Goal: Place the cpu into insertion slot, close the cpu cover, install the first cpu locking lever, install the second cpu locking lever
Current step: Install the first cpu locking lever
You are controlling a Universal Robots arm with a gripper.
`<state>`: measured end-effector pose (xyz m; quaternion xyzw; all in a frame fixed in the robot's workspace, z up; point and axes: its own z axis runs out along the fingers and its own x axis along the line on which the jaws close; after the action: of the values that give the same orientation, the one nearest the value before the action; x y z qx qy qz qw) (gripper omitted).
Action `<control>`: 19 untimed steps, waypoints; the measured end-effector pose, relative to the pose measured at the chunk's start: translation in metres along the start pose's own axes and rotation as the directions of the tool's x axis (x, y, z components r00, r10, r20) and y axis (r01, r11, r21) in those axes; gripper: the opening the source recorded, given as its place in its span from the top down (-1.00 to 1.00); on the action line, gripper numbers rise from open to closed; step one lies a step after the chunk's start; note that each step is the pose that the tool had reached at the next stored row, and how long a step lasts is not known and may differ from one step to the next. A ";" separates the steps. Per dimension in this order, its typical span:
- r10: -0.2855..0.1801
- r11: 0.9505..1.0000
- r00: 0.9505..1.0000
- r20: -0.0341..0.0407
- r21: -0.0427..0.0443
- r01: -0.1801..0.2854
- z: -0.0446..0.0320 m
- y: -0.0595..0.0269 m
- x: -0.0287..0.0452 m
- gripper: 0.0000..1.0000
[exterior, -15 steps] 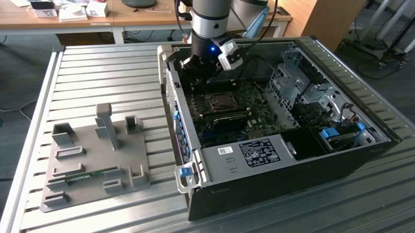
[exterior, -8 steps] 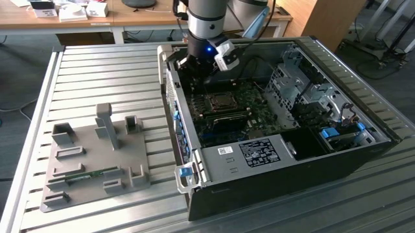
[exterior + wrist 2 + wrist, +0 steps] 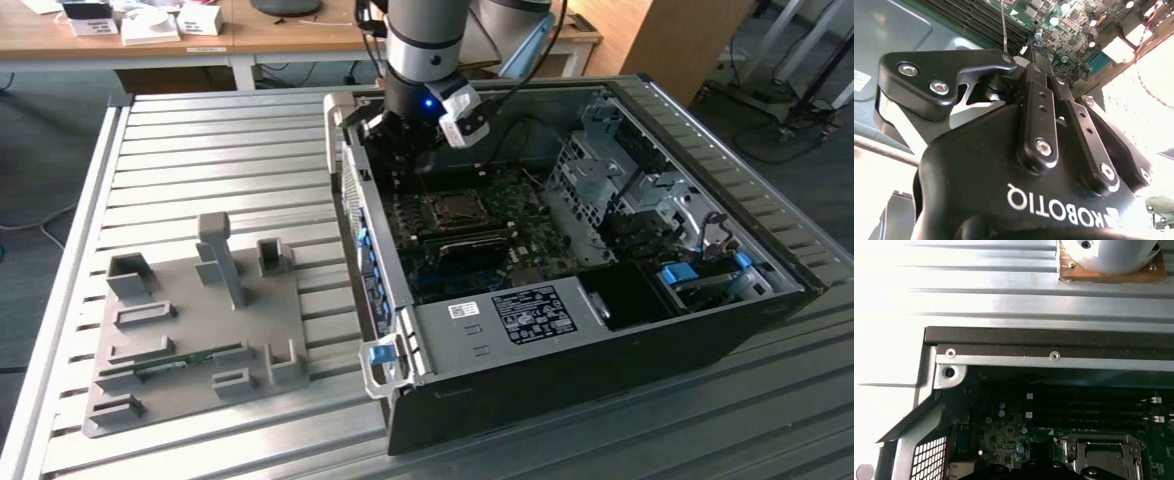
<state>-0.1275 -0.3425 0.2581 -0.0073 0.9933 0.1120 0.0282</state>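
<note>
Grip: my black linkage gripper (image 3: pixel 1030 60) is closed.
Nearest: thin upright steel wire rod (image 3: pixel 1004 25), just beside my tip. I judge it to be a locking lever.
Cover: thin square silvery metal-frame cpu cover (image 3: pixel 1101 441) appears to lie flat over the socket.
Cpu: small flat grey square cpu (image 3: pixel 1104 462) seems seated under the cover's window. In the exterior view it sits at about five o'clock from me.
Handling: the cpu looks light, stiff and fragile underneath, so I would take it by its edges only. The cover is springy sheet and is best pressed at its free edge. The wire is slippery and is best taken near its bent end.
Surround: green motherboard (image 3: pixel 514 235) inside the open black tower case (image 3: pixel 587 350), which stands on a ribbed aluminium table (image 3: pixel 214 150).
Aside: grey plastic fixture block (image 3: pixel 200 330) at nine o'clock of the case.
</note>
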 end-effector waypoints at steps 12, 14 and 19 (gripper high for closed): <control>0.002 0.999 1.000 0.001 -0.044 -0.002 0.0018 -0.0004 0.0001 0.79; 0.003 0.999 1.000 0.001 -0.048 -0.003 0.0029 -0.0007 0.0002 0.79; 0.004 0.999 1.000 0.001 -0.054 -0.004 0.0055 -0.0013 0.0003 0.79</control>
<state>-0.1274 -0.3426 0.2525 -0.0058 0.9899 0.1389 0.0284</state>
